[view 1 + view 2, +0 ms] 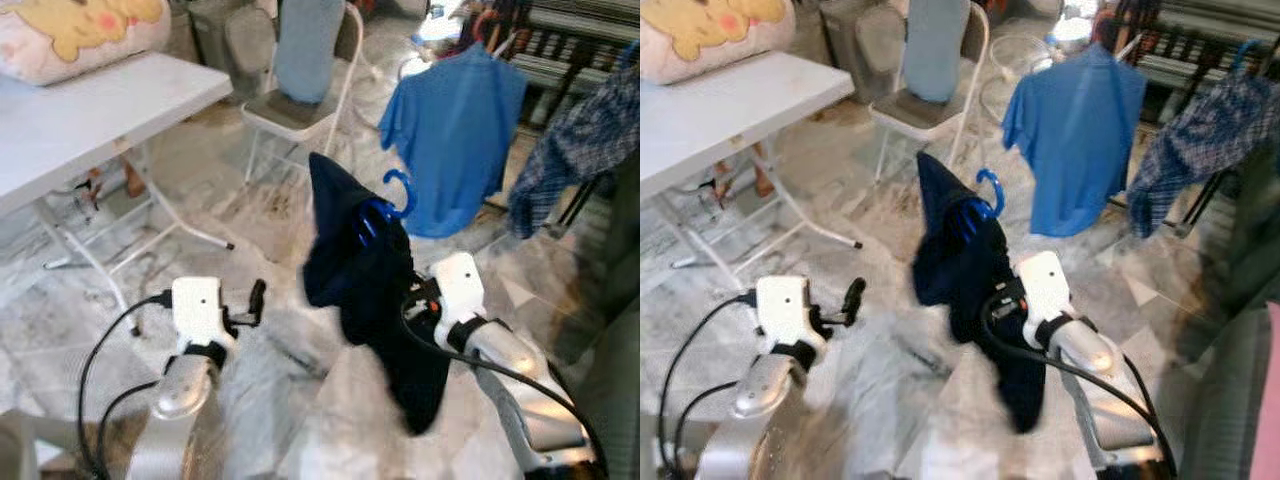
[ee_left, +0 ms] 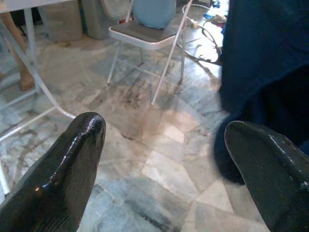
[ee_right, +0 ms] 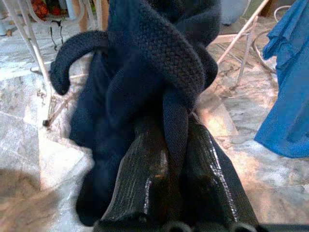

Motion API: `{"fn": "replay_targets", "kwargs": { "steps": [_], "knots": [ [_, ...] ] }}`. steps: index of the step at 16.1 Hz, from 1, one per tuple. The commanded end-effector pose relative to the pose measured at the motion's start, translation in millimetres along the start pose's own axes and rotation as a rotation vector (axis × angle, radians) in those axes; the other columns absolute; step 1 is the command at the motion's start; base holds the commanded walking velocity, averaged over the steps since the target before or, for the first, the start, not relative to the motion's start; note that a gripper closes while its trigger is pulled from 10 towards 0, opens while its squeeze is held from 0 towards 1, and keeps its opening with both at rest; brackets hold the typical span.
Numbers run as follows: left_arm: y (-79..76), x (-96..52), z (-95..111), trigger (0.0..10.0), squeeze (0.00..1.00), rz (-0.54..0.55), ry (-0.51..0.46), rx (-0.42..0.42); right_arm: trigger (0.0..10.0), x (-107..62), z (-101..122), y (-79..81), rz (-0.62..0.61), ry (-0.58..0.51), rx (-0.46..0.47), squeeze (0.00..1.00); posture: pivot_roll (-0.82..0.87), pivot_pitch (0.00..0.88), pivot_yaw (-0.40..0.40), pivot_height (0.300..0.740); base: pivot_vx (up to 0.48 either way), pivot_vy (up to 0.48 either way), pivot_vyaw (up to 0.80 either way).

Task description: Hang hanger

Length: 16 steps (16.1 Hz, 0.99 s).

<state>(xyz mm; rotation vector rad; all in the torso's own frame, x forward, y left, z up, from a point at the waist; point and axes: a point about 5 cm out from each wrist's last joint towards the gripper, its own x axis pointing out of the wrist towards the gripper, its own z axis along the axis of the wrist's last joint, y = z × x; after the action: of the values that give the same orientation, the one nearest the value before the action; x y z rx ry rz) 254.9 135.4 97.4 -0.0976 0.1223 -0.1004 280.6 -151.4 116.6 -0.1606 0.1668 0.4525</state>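
Nearest the head camera are the two silver arms. The right end effector (image 3: 166, 159) has its fingers pressed together on a fold of a dark navy knitted garment (image 1: 365, 290), which droops in a bundle below the wrist and rises to a peak above it. The left end effector (image 2: 164, 159) hangs a little to the robot's left over the marble floor (image 2: 159, 159), its fingers spread wide apart with nothing between them.

Out of the top of the garment curls the blue hook of the hanger (image 1: 398, 192), so the hanger sits inside the knit and is being carried, held up in front of the robot between the arms and the rack beyond. My reading is that the carrying step is in hand and the hanging itself is not yet done. The next move probably calls for closing on the drying rack (image 1: 570, 50) at the far right, where a blue t-shirt (image 1: 455, 135) and a plaid shirt (image 1: 585, 140) already hang, then lifting the hook over a free bar.

The head views give the hook, the rack and a folding chair (image 1: 300, 100) behind, with a white desk (image 1: 80, 120) to the left carrying a cushion (image 1: 80, 30). The right wrist view alone gives the pinch on the knit; the left wrist view alone gives the gap between its fingers.
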Motion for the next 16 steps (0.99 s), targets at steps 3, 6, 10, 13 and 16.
{"fn": "replay_targets", "kwargs": {
  "steps": [3,6,10,13,16],
  "knots": [
    [-0.3,0.9,2.6,10.0,0.00,0.017,-0.014,0.020,10.0,-1.6,10.8,-1.3,-0.003,-0.050,-0.029,0.00,-0.12,0.087,0.053,0.740,0.000,0.000,0.00],
    [1.6,1.1,5.0,10.0,0.00,0.008,-0.036,0.038,10.0,-1.8,11.8,0.5,0.006,-0.060,-0.037,0.00,-0.12,0.089,0.053,0.740,0.000,0.000,0.45],
    [3.1,-0.3,5.9,10.0,0.00,-0.004,-0.047,0.029,10.0,-1.4,13.1,0.8,0.006,-0.066,-0.033,0.00,-0.12,0.090,0.052,0.740,0.000,0.000,0.60],
    [2.5,-0.3,6.6,10.0,0.00,-0.009,-0.057,0.030,10.0,-1.1,13.9,0.4,0.003,-0.070,-0.034,0.00,-0.12,0.087,0.053,0.740,0.084,0.000,0.00],
    [1.8,0.0,7.0,10.0,0.00,-0.018,-0.061,0.029,10.0,-0.9,14.3,1.9,0.009,-0.074,-0.040,0.00,-0.12,0.082,0.054,0.740,0.309,0.000,0.00]
  ]
}}
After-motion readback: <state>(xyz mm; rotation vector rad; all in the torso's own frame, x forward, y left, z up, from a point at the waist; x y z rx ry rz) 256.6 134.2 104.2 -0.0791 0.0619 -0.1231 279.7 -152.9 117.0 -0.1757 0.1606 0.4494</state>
